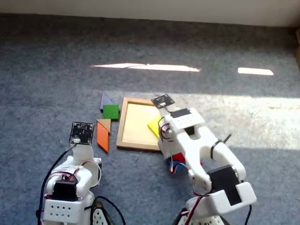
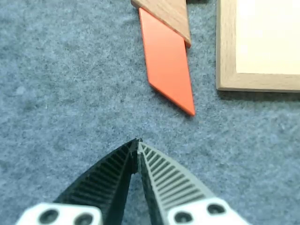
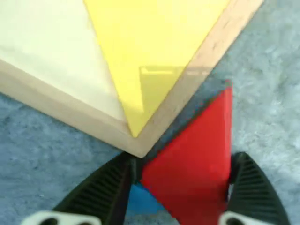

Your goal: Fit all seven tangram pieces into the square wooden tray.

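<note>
- The square wooden tray [image 1: 121,127] is pale wood with a raised rim and a lighter floor; it lies flat on the grey, felt-like table [image 1: 56,70], ahead of the two arms
- A yellow triangle [image 3: 154,47] lies in the tray at the corner nearest the right arm; its tip rests over the rim
- The right end effector [image 3: 183,159] is closing on a red triangle [image 3: 192,180] just outside that corner; a blue piece [image 3: 145,200] shows beneath it
- Left of the tray lie a purple triangle [image 1: 105,100], a green square [image 1: 111,111], a plain wood triangle [image 2: 168,14] and an orange parallelogram [image 2: 168,65]; the last two touch
- The left end effector [image 2: 138,143] has its fingers together, empty, near the parallelogram's point
</note>
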